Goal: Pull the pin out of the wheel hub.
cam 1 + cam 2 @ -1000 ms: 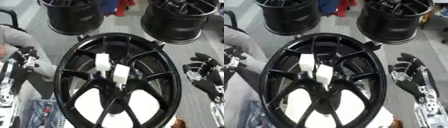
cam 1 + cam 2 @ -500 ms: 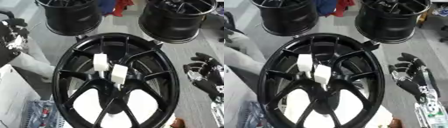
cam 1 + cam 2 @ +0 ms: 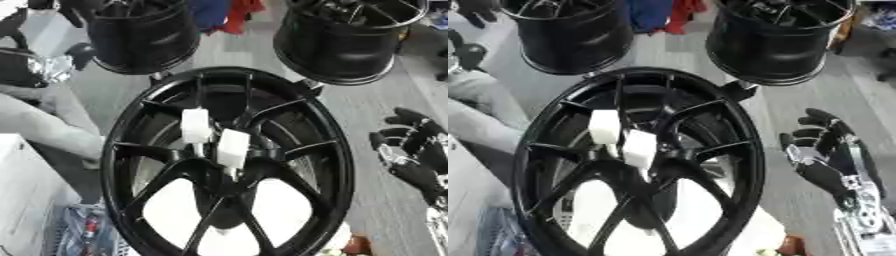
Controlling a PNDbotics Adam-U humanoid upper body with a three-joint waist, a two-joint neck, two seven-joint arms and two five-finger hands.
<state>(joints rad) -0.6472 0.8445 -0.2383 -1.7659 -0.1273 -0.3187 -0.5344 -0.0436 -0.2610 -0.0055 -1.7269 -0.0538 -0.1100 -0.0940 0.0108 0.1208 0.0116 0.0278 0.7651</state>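
Note:
A large black wheel hub with several spokes stands tilted in the middle of both views. Two white block-shaped pins stick out near its centre: one higher and to the left, the other lower and to the right. My right hand hangs open to the right of the rim, fingers relaxed, touching nothing. My left hand shows as a dark and silver blur at the upper left edge, well away from the hub and the pins.
Two more black rims stand behind, one at the left and one at the right, with blue and red cloth between them. A person's grey-clad limb and a white box lie left of the hub.
My left hand has risen from beside the hub's left rim to the upper left edge. The right hand has stayed in place. The pins have not moved in the hub.

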